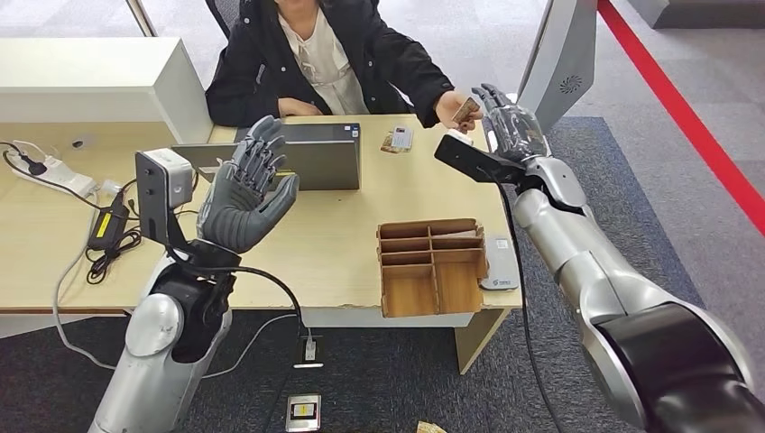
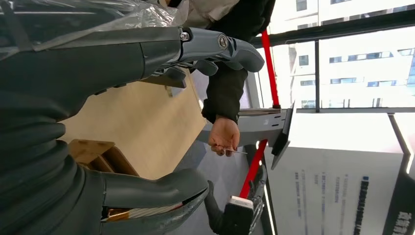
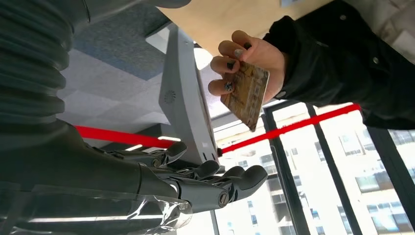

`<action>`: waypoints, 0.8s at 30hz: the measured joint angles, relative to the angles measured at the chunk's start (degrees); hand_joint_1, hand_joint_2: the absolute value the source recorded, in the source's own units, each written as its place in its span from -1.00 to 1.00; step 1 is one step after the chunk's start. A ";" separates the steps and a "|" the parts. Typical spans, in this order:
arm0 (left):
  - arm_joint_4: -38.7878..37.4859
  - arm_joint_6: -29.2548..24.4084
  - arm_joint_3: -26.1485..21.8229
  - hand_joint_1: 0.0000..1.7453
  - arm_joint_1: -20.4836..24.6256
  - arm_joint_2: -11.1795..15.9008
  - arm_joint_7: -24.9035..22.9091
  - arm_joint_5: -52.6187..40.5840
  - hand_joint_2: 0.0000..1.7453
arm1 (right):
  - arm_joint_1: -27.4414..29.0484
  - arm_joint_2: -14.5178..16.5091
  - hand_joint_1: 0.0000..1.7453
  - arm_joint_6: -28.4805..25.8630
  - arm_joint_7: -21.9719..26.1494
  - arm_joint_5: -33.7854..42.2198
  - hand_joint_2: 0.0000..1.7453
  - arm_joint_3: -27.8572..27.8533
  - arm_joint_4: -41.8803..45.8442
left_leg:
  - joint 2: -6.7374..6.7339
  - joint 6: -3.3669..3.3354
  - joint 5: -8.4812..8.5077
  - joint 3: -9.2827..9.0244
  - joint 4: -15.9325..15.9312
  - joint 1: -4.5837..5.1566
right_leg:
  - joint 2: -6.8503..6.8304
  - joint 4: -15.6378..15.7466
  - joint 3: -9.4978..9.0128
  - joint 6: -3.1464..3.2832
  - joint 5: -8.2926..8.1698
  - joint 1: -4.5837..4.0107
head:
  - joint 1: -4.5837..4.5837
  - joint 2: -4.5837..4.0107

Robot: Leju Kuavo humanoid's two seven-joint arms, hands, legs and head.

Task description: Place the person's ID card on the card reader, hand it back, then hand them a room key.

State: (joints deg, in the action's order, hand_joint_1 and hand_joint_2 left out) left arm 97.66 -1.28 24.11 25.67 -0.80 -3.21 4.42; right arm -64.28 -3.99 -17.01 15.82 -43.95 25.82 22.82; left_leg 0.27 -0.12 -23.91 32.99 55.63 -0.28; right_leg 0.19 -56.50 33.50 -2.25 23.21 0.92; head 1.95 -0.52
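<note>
The person across the desk holds a brownish ID card [image 1: 465, 110] in their hand [image 1: 448, 108] over the desk's far right corner. In the right wrist view the card [image 3: 246, 93] is pinched by the person's fingers [image 3: 230, 63] alone. My right hand [image 1: 512, 126] is raised just right of the card, fingers apart, not touching it [image 3: 195, 178]. My left hand [image 1: 245, 189] is lifted over the desk's left half, fingers up and holding nothing [image 2: 73, 98]. A grey card reader [image 1: 499, 263] lies flat at the near right edge. Another small card [image 1: 397, 140] rests on the desk before the person.
A wooden divided tray [image 1: 430, 266] sits at the desk's near edge beside the reader. An open grey laptop [image 1: 316, 153] stands in the middle. Cables and a power adapter [image 1: 110, 227] lie at the left. A grey kiosk stand [image 1: 564, 63] rises behind my right hand.
</note>
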 joint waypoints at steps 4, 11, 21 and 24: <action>-1.04 -0.28 -0.14 -1.00 0.22 -0.36 1.86 -2.12 1.00 | -1.37 -0.37 -1.00 -3.79 6.47 8.43 1.00 -1.59 1.41 | 0.00 0.00 0.00 -0.01 0.01 0.00 | 0.00 0.00 0.00 0.00 0.00 0.00 | 0.01 0.00; -1.48 -5.21 -0.15 -1.00 0.38 -0.13 1.08 -1.40 1.00 | 1.15 -1.80 -1.00 -2.68 7.63 30.30 1.00 -5.85 11.93 | 0.02 0.00 0.00 -0.02 0.01 -0.01 | 0.00 0.01 -0.03 0.00 0.00 -0.01 | 0.01 0.00; -2.26 -3.96 0.35 -1.00 0.60 0.25 2.70 1.62 1.00 | 17.51 -4.23 -1.00 3.24 -9.04 53.32 1.00 -9.93 37.24 | 0.02 0.00 -0.01 -0.05 0.01 -0.01 | 0.00 0.04 -0.03 0.00 0.00 -0.01 | 0.01 0.00; -2.93 -2.48 0.62 -1.00 1.10 0.14 3.39 2.23 1.00 | 22.15 -4.73 -1.00 3.29 -12.17 56.05 1.00 -11.42 44.87 | 0.01 0.00 -0.02 -0.05 0.01 -0.01 | 0.01 0.05 -0.01 0.00 0.00 -0.01 | 0.00 0.00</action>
State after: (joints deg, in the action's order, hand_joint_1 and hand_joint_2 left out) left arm 94.72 -3.75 24.74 26.77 -0.66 0.17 6.66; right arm -42.13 -8.73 -13.72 3.65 12.10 14.40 67.69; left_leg 0.28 -0.12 -23.92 32.94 55.64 -0.30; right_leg 0.20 -56.45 33.49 -2.25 23.21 0.91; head 1.95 -0.52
